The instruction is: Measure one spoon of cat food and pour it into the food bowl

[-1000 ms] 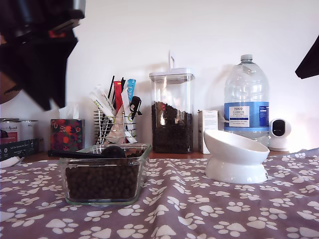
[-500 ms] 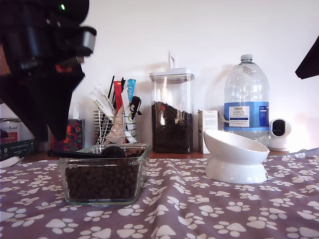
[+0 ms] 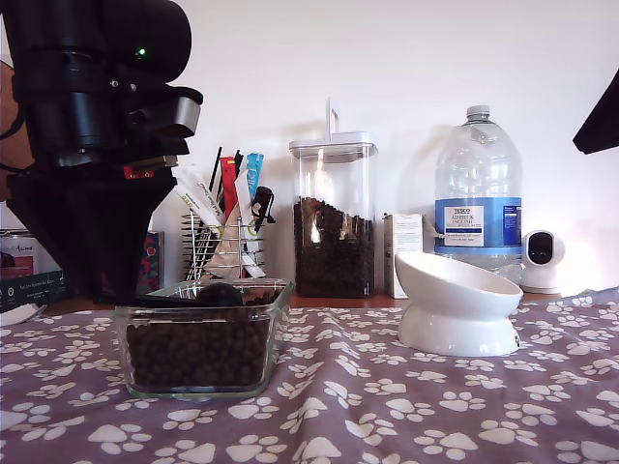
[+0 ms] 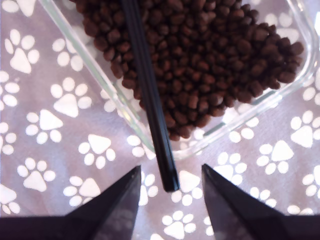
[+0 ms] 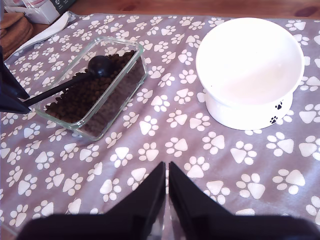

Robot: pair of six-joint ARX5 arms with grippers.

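While my first gripper [image 4: 169, 192] hangs spread apart just past the handle tip of the black measuring scoop [image 4: 148, 95], that scoop lies across the clear glass dish [image 3: 205, 333] of brown kibble [image 4: 210, 65], its cup [image 5: 100, 65] resting on the pellets. My second gripper [image 5: 167, 175] hovers pinched closed and empty above the paw-print cloth [image 5: 165, 125] covering the bench. Empty, the white tilted food bowl [image 3: 455, 304] stands well apart from the dish, toward the exterior view's right.

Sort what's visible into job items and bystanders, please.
Job:
spoon
cat food
glass dish
food bowl
my first gripper

Just lying about:
kibble canister
water bottle
utensil rack
tissue box
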